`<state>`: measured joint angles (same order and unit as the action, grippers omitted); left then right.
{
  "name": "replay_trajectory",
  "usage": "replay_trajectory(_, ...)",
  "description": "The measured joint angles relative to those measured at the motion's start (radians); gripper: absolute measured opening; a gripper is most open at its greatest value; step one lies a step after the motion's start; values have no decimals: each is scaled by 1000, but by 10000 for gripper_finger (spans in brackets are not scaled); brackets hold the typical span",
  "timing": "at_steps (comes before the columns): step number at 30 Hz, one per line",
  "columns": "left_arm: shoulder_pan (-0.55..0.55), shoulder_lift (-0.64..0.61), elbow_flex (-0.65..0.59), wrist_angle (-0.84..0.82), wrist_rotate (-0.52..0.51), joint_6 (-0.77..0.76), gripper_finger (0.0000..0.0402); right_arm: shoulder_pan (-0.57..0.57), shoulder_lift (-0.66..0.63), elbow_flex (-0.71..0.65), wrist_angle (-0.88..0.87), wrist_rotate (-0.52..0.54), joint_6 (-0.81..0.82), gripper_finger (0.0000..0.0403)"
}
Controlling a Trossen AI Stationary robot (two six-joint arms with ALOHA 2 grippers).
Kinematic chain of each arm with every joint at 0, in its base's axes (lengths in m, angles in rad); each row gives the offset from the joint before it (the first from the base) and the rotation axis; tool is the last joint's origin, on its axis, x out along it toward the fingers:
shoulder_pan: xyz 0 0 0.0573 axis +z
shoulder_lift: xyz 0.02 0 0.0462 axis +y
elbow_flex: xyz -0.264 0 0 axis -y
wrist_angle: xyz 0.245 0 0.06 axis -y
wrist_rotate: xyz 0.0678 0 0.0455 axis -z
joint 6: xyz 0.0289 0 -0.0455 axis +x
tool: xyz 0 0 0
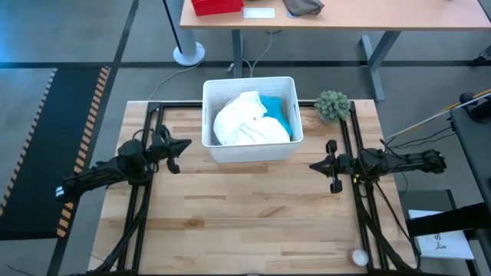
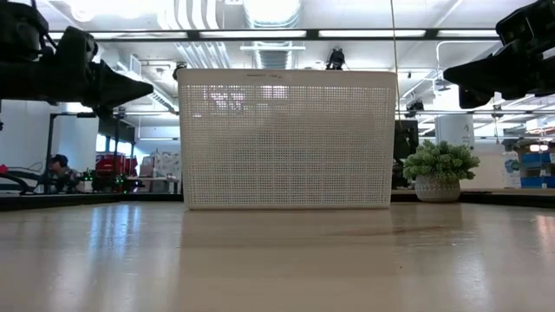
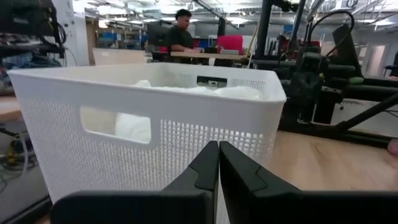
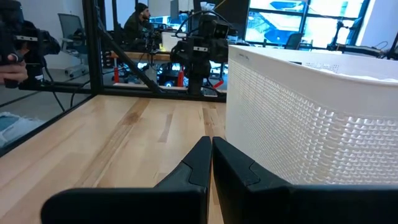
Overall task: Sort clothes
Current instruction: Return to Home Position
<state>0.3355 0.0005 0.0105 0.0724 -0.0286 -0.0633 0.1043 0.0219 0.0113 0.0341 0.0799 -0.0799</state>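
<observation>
A white perforated basket (image 1: 249,146) stands at the table's far middle. Inside it lie a white garment (image 1: 244,123) and a turquoise piece (image 1: 276,113); the other clothes are hidden or out of view. The white cloth also shows over the rim in the left wrist view (image 3: 199,89). My left gripper (image 1: 184,144) is shut and empty, hovering left of the basket. My right gripper (image 1: 314,165) is shut and empty, hovering right of the basket's near corner. In the wrist views both gripper tips (image 3: 218,146) (image 4: 211,140) are closed, pointing toward the basket.
A fuzzy green ball plant (image 1: 332,105) stands at the far right of the table, beside the basket. A small white round object (image 1: 359,257) lies near the right front edge. Bare wood (image 1: 245,215) spreads in front of the basket. People sit in the room beyond.
</observation>
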Motion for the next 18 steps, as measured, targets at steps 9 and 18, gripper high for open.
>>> replay_trajectory(9,1,7,0,-5,-13,0,0,0,0,0,0,0,0,0)
replay_trajectory(18,1,0,0,24,-11,-19,0,0,0,0,0,0,0,0)
